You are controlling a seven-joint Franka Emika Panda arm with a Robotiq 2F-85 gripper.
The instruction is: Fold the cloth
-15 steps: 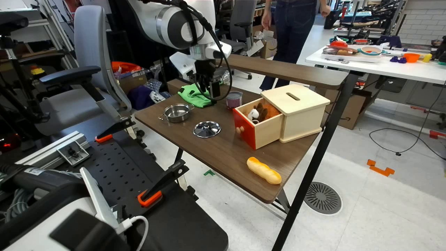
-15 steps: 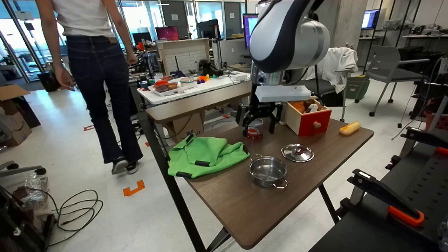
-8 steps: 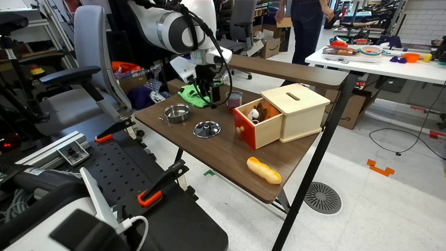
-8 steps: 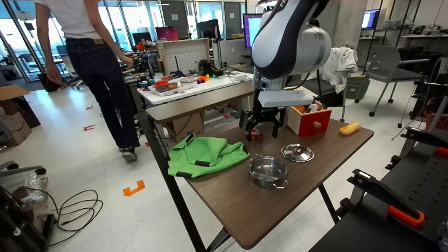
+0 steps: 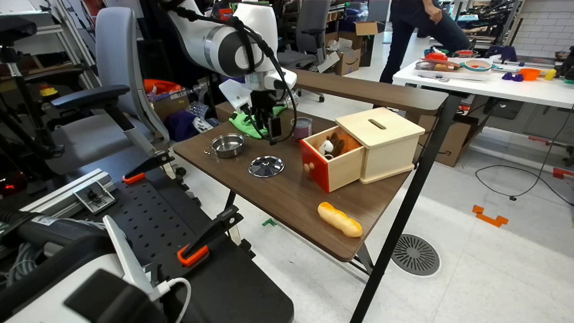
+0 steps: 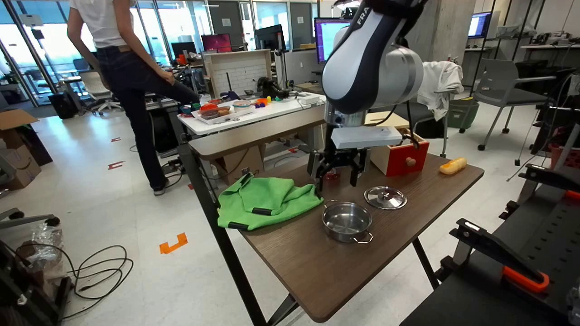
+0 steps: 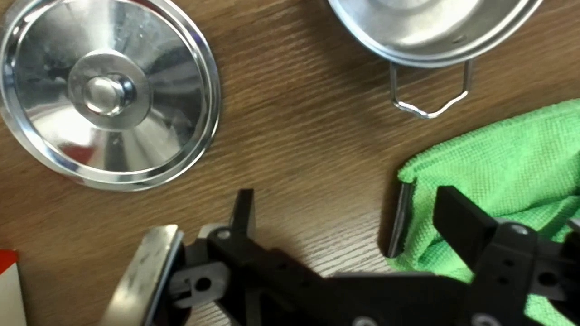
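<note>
While jaws hang wide apart above table (image 6: pixel 308 276), green cloth (image 6: pixel 267 197) rumpled, just beside metal pot (image 6: pixel 346 222).

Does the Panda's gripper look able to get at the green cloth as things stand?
Probably yes: the gripper is open, and in the wrist view the black tab on the end of the green cloth shows between its jaws, nothing visible blocking it. The steel pot stands to one side.
</note>
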